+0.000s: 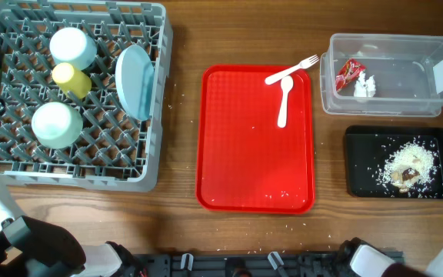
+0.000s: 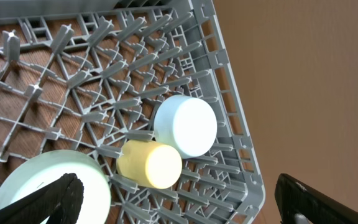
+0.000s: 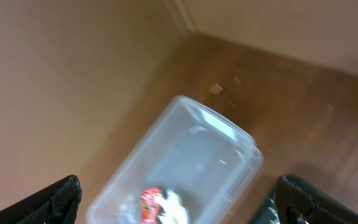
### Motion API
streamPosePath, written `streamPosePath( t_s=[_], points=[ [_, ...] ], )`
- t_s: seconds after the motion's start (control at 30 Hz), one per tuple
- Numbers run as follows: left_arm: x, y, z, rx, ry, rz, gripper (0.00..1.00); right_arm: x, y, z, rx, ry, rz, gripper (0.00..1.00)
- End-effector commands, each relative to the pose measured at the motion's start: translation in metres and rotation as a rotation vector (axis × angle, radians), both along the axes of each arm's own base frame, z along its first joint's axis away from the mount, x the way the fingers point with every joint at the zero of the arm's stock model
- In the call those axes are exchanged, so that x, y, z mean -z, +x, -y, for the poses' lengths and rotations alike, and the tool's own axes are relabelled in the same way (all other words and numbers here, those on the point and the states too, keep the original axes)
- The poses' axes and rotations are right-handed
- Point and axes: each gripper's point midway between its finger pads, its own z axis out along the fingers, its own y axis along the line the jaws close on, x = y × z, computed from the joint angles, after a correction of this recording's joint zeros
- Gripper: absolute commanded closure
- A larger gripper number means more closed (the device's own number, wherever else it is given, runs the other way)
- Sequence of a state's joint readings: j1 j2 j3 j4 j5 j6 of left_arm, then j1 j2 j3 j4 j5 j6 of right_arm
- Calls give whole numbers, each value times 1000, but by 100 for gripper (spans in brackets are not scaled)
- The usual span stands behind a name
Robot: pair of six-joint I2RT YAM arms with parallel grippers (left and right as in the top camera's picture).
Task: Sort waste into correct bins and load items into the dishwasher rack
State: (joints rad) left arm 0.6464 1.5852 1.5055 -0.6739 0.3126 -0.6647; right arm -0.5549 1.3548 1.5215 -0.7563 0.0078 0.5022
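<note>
The grey dishwasher rack (image 1: pixel 106 146) at the left holds the light blue bowl (image 1: pixel 73 46), yellow cup (image 1: pixel 71 78) and pale green bowl (image 1: pixel 56 125), all upside down, and the pale plate (image 1: pixel 134 81) standing on edge. The white fork (image 1: pixel 291 71) and spoon (image 1: pixel 284 100) lie on the red tray's far right corner. The clear tub (image 1: pixel 414 77) holds the wrapper (image 1: pixel 350 71) and tissue (image 1: pixel 365 86). The black tray (image 1: pixel 360 165) holds food scraps (image 1: pixel 410 165). My left gripper (image 2: pixel 179 208) is open and empty above the rack (image 2: pixel 229 93). My right gripper (image 3: pixel 179 202) is open and empty off to the right of the tub (image 3: pixel 197 155).
The flat red serving tray (image 1: pixel 252 154) lies in the middle of the wooden table with a few crumbs on it. Small crumbs are scattered on the wood near the rack and the trays. Arm bases sit along the front edge.
</note>
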Motion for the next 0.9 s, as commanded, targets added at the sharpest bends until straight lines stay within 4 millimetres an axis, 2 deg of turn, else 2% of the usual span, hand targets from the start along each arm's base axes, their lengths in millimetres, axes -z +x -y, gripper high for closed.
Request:
streamPosePath(
  t_s=[0.0,0.07,0.2,0.43,0.47,0.53,0.57,0.6,0.63,0.67,0.7,0.73,0.8,0.87],
  points=[
    [-6,-1,2,0,5,14,0,45,11,11,-31,77,-103,0],
    [-6,-1,2,0,5,14,0,61,10,23,13,74,-154,0],
    [-6,-1,2,0,5,14,0,62,-5,45,137,-4,-217,0],
    [-6,0,4,9,-3,19,0,62,-5,44,134,-2,-215,0],
    [-10,5,23,93,-72,58,0,62,-5,44,134,-1,-215,0],
    [-22,7,94,378,-329,149,0,62,-4,44,134,-1,-216,0],
    [-42,10,146,642,-359,244,0,62,-4,44,134,-1,-216,0],
    [-52,11,181,796,-362,291,0,62,-4,44,134,-1,-216,0],
    [-54,12,209,878,-371,293,0,62,-4,44,134,-1,-216,0],
    [-52,15,255,989,-349,273,0,62,-4,44,134,-1,-216,0],
    [-50,16,278,1038,-330,256,0,62,-4,44,134,-1,-216,0],
    [-42,21,337,1134,-215,223,0,62,-4,44,134,-1,-216,0],
    [-31,23,407,1223,43,199,0,62,-4,44,134,-1,-216,0],
    [-16,20,447,1239,300,153,0,62,-4,44,134,-1,-216,0]
  ],
)
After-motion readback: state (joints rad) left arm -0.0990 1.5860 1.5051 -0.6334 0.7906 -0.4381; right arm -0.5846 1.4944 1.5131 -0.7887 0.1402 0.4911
